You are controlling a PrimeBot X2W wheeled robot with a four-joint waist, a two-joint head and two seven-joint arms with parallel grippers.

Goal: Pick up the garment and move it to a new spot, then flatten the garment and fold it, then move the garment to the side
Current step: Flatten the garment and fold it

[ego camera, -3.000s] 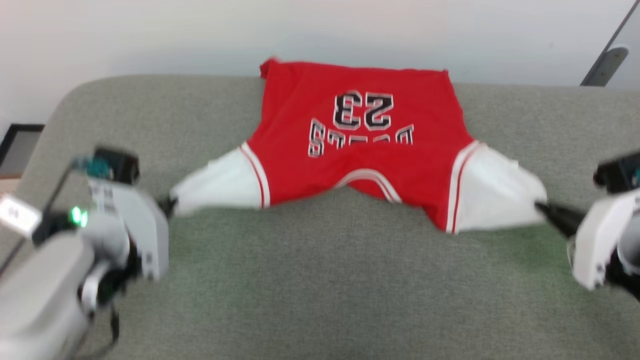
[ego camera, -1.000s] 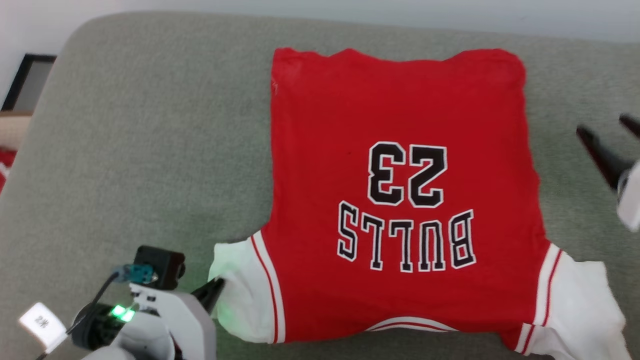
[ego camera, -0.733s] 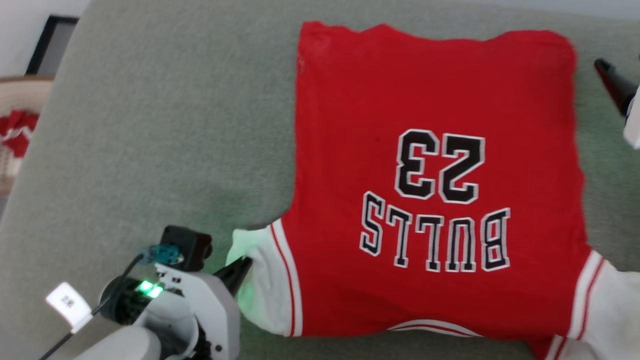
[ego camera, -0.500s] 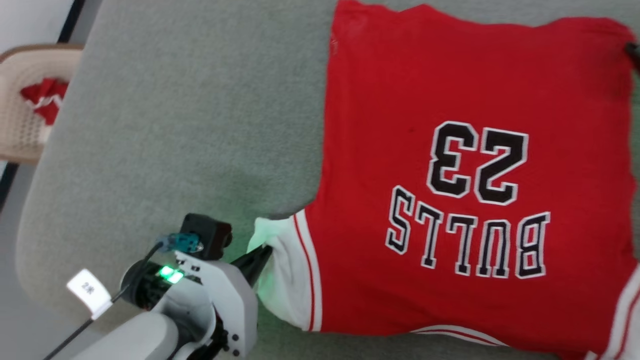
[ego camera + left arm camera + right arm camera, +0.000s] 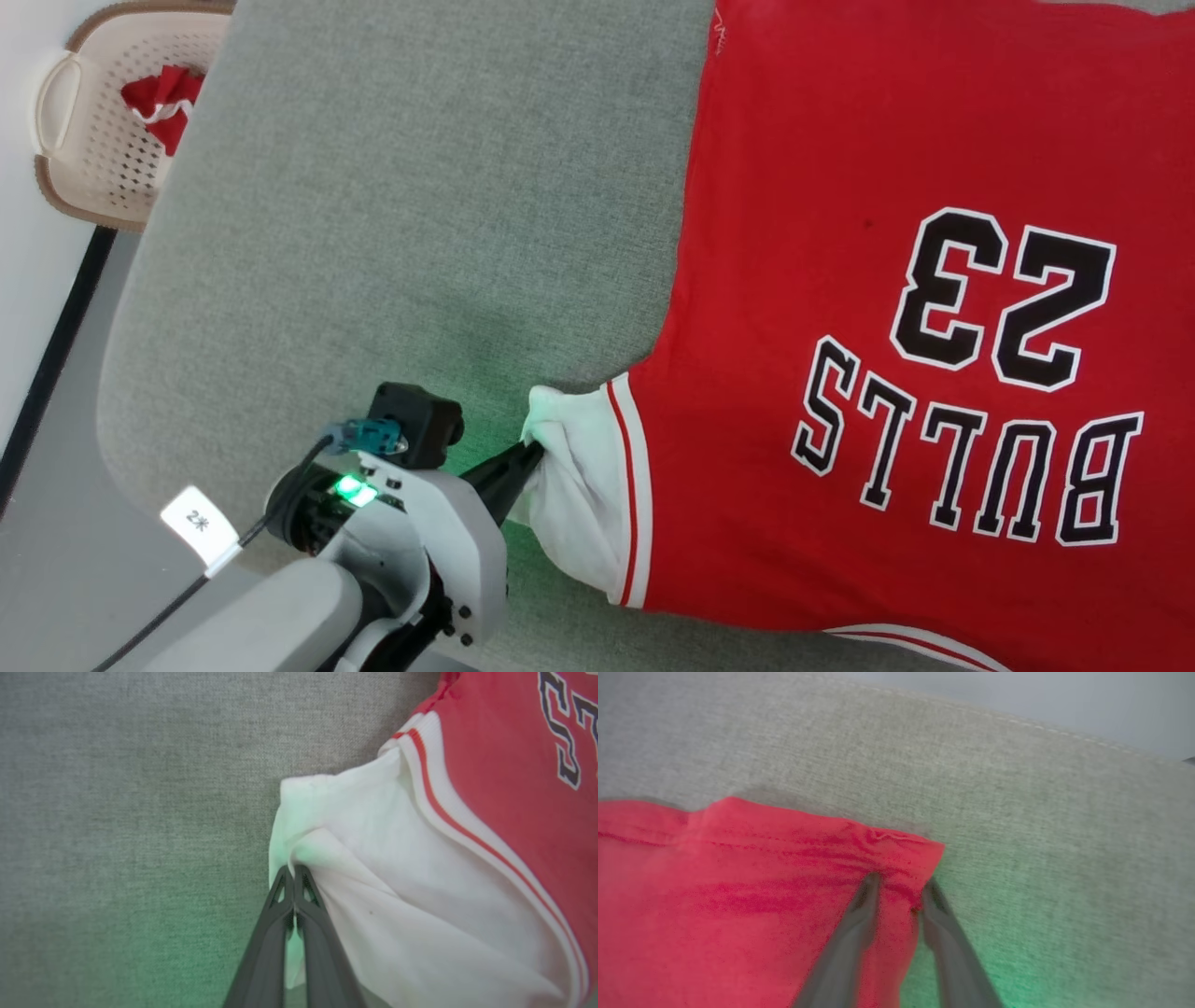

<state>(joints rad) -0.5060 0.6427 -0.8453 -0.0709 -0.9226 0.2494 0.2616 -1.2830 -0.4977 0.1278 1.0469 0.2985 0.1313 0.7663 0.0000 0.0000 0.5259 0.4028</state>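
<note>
Holding red Bulls jersey (image 5: 887, 140) by its bunched white sleeve (image 5: 579, 476) with left gripper (image 5: 534, 453), fingers pinched tight on the cloth. Straddling the far red hem corner (image 5: 920, 851) with right gripper (image 5: 899, 884), cloth between the fingers; can't tell whether clamped yet. Spread flat on the cushion, print up, neck end nearest the robot.

Risks, as judged:
- Could catch just the top ply at the hem corner; would lift one layer and balloon the body on the fold.
- Could drag and re-wrinkle the whole thing if pulling before both grips set: soft cloth on a grippy woven cover.
- Could skew the fold, gripping a gathered wad rather than a flat sleeve edge.
- Could snag fingertips in the weave if pressing low.

Surface: grey-green woven cushion (image 5: 420, 187), rounded corner, stitched seam (image 5: 1017, 723) along the far edge, green LED glow near both grippers.

Room: beige perforated laundry basket (image 5: 84, 103) with red-and-white cloth (image 5: 163, 98) inside, off the cushion's left; grey floor (image 5: 56, 523), black skirting strip (image 5: 56, 317), white wall (image 5: 19, 233).
</note>
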